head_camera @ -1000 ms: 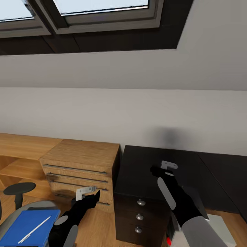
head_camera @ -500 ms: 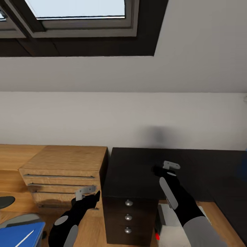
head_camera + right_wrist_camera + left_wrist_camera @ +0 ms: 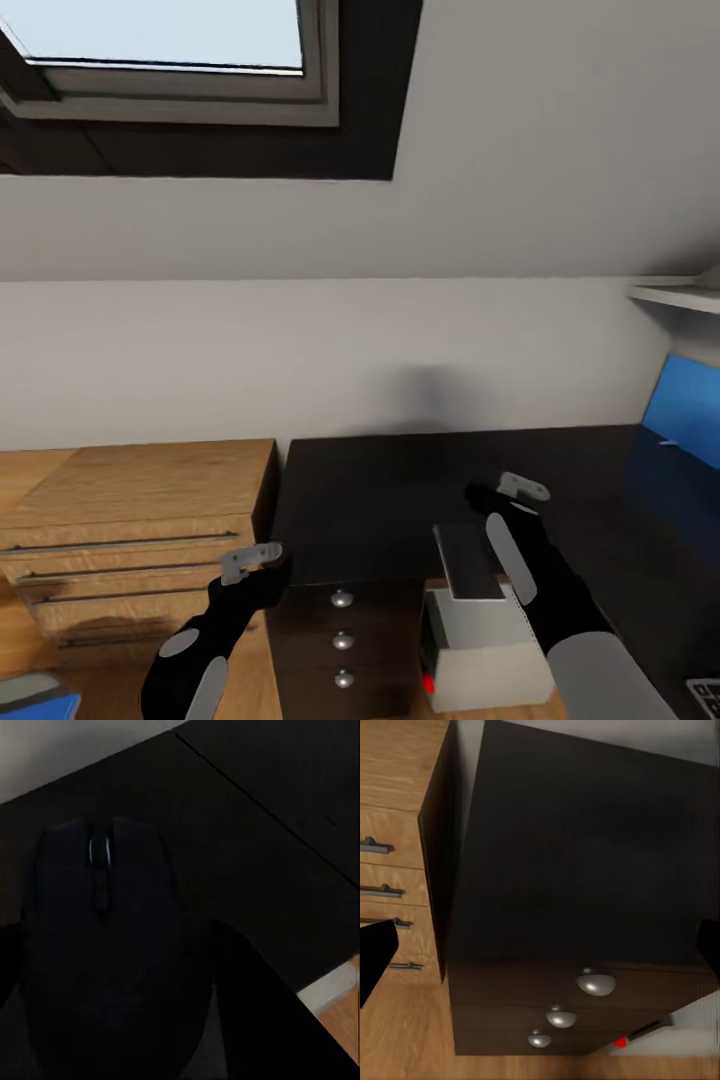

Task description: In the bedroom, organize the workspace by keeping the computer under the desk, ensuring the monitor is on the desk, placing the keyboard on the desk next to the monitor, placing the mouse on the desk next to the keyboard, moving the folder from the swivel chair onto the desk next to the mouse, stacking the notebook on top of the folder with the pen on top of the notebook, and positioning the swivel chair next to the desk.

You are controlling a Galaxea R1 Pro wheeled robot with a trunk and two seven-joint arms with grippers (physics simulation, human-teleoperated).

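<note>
While the mouse (image 3: 105, 945) sits clamped between the fingers of the right pincer (image 3: 520, 490), its scroll wheel points away from the wrist, so its long axis runs along the fingers, toward the far wall. Held this way, it hangs just above the black top of the counter (image 3: 400, 480), near the middle of the dark surface. A move further right, then a downward release, looks like what the coming placement needs. Below and nearer, the computer (image 3: 480, 630) stands on the floor beside the drawer stack, red button forward. Left of the counter, the left pincer (image 3: 250, 560) hovers with fingers spread and empty, in front of the wooden chest (image 3: 130, 520). A sliver of the keyboard (image 3: 705, 690) shows at the near right.
</note>
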